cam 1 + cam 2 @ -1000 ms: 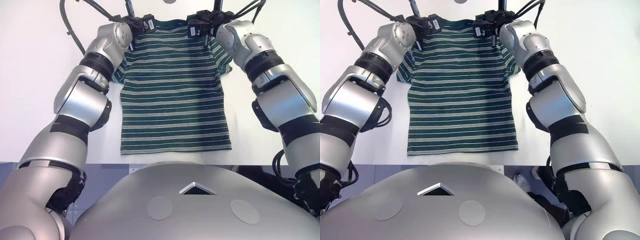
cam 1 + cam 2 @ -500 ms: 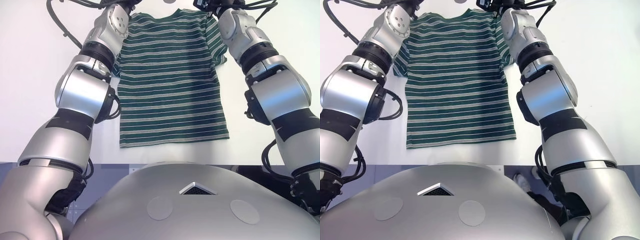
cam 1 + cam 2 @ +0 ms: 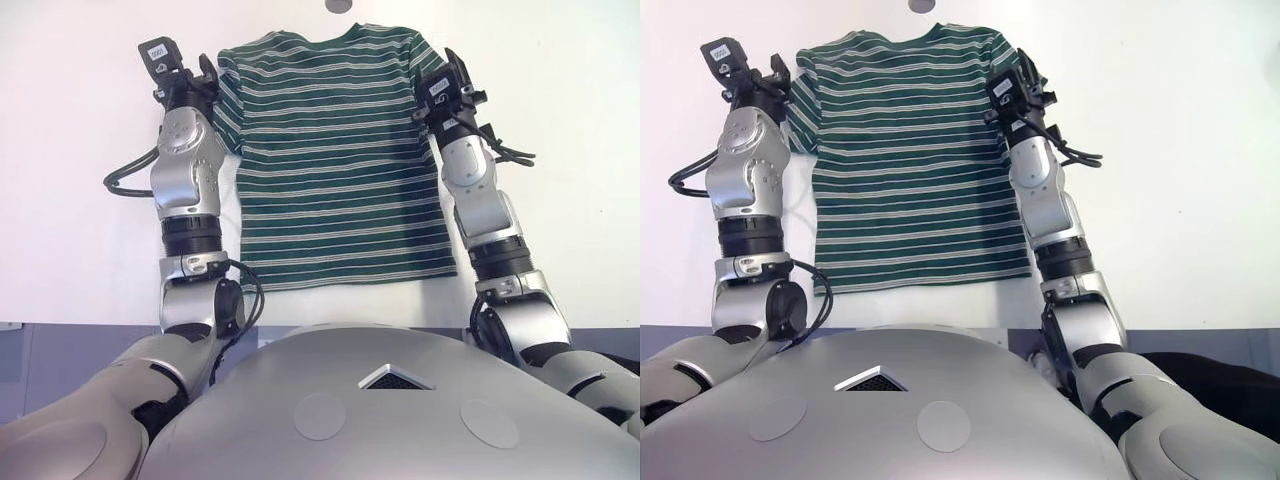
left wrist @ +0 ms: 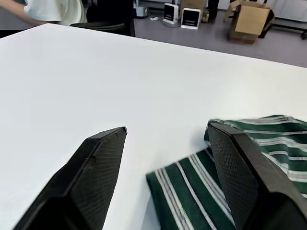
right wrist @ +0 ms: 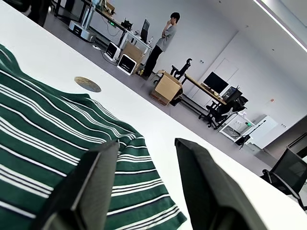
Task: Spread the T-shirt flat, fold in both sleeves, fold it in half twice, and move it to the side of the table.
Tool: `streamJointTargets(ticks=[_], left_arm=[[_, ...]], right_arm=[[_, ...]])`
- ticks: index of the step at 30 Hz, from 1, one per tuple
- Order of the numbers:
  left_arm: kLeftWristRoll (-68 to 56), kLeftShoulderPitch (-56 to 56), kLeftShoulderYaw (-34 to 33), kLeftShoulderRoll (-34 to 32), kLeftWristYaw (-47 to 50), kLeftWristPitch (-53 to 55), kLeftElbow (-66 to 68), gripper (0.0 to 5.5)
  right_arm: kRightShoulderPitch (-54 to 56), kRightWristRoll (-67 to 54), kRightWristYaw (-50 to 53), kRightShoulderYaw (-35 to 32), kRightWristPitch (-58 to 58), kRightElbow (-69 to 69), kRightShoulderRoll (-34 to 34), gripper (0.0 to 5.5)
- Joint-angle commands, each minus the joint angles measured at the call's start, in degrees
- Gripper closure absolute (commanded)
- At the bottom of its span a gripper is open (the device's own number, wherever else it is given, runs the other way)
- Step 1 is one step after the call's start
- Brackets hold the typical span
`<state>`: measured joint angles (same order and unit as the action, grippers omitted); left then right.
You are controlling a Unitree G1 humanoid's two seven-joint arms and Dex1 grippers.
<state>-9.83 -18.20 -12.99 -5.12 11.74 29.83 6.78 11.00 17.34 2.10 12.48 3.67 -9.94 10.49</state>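
The T-shirt point(image 3: 335, 150), dark green with thin white stripes, lies spread flat on the white table point(image 3: 80, 200), collar at the far side and hem toward me. My left gripper point(image 3: 188, 82) hovers open at the outer edge of the left sleeve point(image 4: 192, 191), and that sleeve's corner lies below the gap between its fingers point(image 4: 103, 158). My right gripper point(image 3: 455, 85) hovers open over the right sleeve point(image 5: 144, 211), with nothing between its fingers point(image 5: 192, 163). Neither gripper holds cloth.
A small round grey disc point(image 3: 338, 5) is set into the table just beyond the collar. Bare white tabletop extends to the left and right of the shirt. The table's near edge point(image 3: 60, 322) runs just below the hem.
Both arms have drawn back from the shirt's shoulders near the collar and now sit at the sleeves. The shirt slid slightly away from me and lies flatter.
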Motion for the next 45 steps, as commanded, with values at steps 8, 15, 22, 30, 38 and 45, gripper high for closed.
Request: streamJointTargets(ticks=[8,15,22,30,38,45], left_arm=[[-0.42,-9.11,-2.51,-5.99,-8.82,-4.8,31.91,2.88],[0.89,-7.04,0.62,-6.32,-12.23,-4.19,30.61,4.01],[1.08,-2.87,2.03,-6.59,-14.0,0.32,23.42,4.01],[2.88,-0.09,4.65,-6.72,-14.53,-0.31,22.22,2.92],[3.79,2.63,5.83,-6.25,-15.44,-0.54,22.59,3.79],[3.11,2.57,2.55,-6.03,-12.89,-3.53,22.95,5.06]], right_arm=[[-0.55,0.77,2.66,-0.79,2.67,3.74,-5.38,3.3],[-0.52,0.87,4.26,-2.75,2.88,3.36,-6.02,3.3],[-0.28,1.47,5.43,-2.71,2.39,3.26,-6.88,3.3],[-0.47,1.05,5.21,-2.93,2.22,3.03,-6.93,3.3],[-0.91,0.34,4.67,-3.1,2.31,3.26,-7.4,3.3],[-1.36,0.3,4.53,-2.92,2.07,3.1,-7.61,3.3]])
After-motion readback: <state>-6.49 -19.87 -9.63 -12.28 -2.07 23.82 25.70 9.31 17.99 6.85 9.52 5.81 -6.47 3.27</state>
